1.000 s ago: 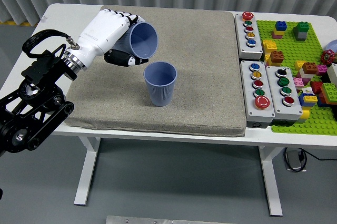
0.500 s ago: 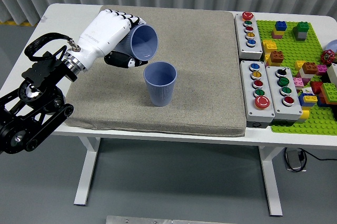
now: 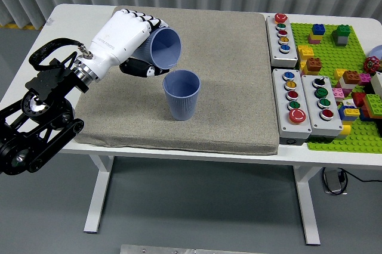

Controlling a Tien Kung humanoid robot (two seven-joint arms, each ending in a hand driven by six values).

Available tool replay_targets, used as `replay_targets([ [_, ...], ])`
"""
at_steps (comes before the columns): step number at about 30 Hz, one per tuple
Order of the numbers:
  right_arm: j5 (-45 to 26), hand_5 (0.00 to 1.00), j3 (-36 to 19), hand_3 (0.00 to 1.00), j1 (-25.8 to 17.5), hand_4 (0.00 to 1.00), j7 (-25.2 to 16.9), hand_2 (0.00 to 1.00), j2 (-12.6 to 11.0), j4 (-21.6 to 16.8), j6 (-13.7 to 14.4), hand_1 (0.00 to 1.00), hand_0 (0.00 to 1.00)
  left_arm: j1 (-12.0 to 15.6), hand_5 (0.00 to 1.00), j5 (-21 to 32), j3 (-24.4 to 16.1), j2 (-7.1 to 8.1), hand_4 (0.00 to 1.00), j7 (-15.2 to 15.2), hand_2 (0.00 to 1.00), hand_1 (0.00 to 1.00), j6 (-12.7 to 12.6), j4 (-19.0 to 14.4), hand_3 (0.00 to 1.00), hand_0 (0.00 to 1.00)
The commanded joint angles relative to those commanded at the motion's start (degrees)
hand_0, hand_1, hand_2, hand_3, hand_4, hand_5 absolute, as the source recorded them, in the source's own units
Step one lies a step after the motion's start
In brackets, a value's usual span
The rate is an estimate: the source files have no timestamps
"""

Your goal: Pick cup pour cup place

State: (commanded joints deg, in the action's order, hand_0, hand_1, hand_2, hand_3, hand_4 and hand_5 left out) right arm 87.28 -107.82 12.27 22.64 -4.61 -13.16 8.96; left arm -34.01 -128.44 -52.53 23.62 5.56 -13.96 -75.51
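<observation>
My left hand (image 3: 140, 48), white with black finger joints, is shut on a blue ribbed cup (image 3: 163, 47). That cup is tipped on its side, its mouth facing right and down toward a second blue cup (image 3: 181, 95). The second cup stands upright on the grey mat (image 3: 227, 75), just below and right of the tipped one. The tipped cup's rim hangs a little above the upright cup's rim, apart from it. Nothing visible flows between them. The right arm is out of the picture.
Three grey button boxes (image 3: 289, 81) sit along the mat's right edge. Beyond them a green baseplate (image 3: 352, 69) holds several coloured bricks. The white table (image 3: 71, 15) shows around the mat.
My left hand has carried the tipped cup slightly right and closer over the upright cup. The upright cup has stayed put.
</observation>
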Motion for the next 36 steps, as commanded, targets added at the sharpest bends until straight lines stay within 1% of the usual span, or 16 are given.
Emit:
replay_targets([
  [7,-0.4,0.307,0.2,0.611,0.2,0.002,0.0,0.610,0.0,0.0,0.1,0.669,0.695,-0.9,0.097,-1.5,2.0,0.86,0.714,-0.7,0.549,0.478,-1.2,-0.8,0.501,0.407],
  [15,-0.7,0.304,0.3,0.611,0.2,0.002,0.0,0.610,0.0,0.0,0.2,0.669,0.696,-1.5,0.091,-1.6,3.6,1.46,0.705,-1.6,0.544,0.478,-1.9,-0.9,0.501,0.410],
  [24,-0.8,0.304,0.4,0.611,0.3,0.002,0.0,0.610,0.0,0.0,0.2,0.669,0.696,-2.3,0.082,-1.6,5.4,2.18,0.700,-3.7,0.544,0.478,-3.2,-1.2,0.500,0.413],
  [31,-1.2,0.304,0.6,0.611,0.4,0.002,0.0,0.609,0.0,0.0,0.4,0.669,0.696,-3.6,0.079,-1.6,7.8,3.15,0.697,-4.6,0.542,0.479,-4.0,-1.5,0.499,0.414],
  [36,-1.2,0.304,0.6,0.610,0.4,0.002,0.0,0.609,0.0,0.0,0.4,0.669,0.696,-4.3,0.075,-1.6,9.1,3.51,0.695,-5.0,0.539,0.480,-4.3,-1.7,0.498,0.415],
])
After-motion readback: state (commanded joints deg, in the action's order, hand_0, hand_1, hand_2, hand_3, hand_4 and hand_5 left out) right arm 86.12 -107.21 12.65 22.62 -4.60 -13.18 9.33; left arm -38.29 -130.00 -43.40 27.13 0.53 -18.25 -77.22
